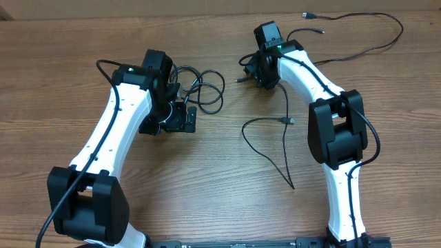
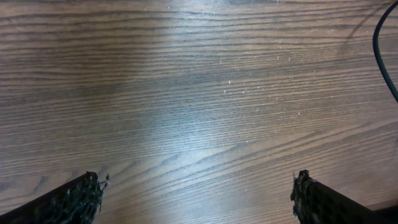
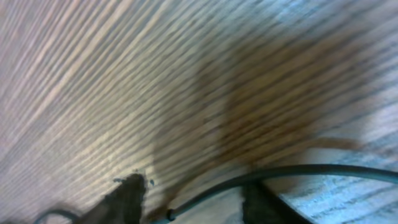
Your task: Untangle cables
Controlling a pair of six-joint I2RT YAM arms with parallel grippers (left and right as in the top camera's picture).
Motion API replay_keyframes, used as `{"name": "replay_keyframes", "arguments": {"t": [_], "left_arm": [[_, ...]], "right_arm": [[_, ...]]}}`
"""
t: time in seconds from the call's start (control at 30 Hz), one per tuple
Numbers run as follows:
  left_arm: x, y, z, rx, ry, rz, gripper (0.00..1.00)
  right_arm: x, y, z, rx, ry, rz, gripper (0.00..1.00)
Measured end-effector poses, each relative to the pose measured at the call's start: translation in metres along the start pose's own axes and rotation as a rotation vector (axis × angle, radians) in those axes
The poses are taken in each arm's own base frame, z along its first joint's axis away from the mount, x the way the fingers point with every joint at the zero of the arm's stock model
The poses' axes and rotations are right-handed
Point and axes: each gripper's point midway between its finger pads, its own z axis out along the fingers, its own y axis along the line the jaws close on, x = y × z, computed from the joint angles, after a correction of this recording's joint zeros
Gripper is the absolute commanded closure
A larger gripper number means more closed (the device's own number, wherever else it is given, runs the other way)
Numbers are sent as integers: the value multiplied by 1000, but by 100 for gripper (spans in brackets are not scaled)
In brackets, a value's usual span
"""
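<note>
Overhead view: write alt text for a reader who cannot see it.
Thin black cables lie across a wood-grain table between two white-and-black robot arms. The left gripper sits beside a coiled bundle; the right gripper is by a plug end, with one loose strand in the middle and a long strand near the far edge.

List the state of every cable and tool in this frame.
coiled bundle, tangled loops
middle cable, loose, spread out
far cable, loose, stretched out
left tool, open, empty
right tool, jaws apart, a strand crossing between them
</note>
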Motion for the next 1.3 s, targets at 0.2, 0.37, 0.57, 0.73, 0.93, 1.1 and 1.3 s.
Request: {"name": "replay_keyframes", "arguments": {"t": [0.2, 0.37, 0.57, 0.73, 0.93, 1.1, 1.3], "left_arm": [[-1, 0, 0, 0, -3, 1, 0], [-1, 0, 0, 0, -3, 1, 0], [-3, 0, 0, 2, -11, 2, 0], [-3, 0, 0, 2, -12, 2, 0], [-3, 0, 0, 1, -11, 2, 0], [-2, 0, 0, 1, -10, 2, 1], [-2, 0, 0, 1, -10, 2, 0]], "right_arm": [[2, -4, 2, 15, 8, -3, 92], [5, -12, 2, 38, 34, 0, 96], [4, -28, -5, 78, 86, -49, 96], [-5, -42, -24, 99, 103, -132, 96], [-32, -31, -107, 19, 9, -265, 96], [-41, -17, -201, -68, -107, -374, 96], [-5, -19, -252, -144, -34, -509, 96]]}}
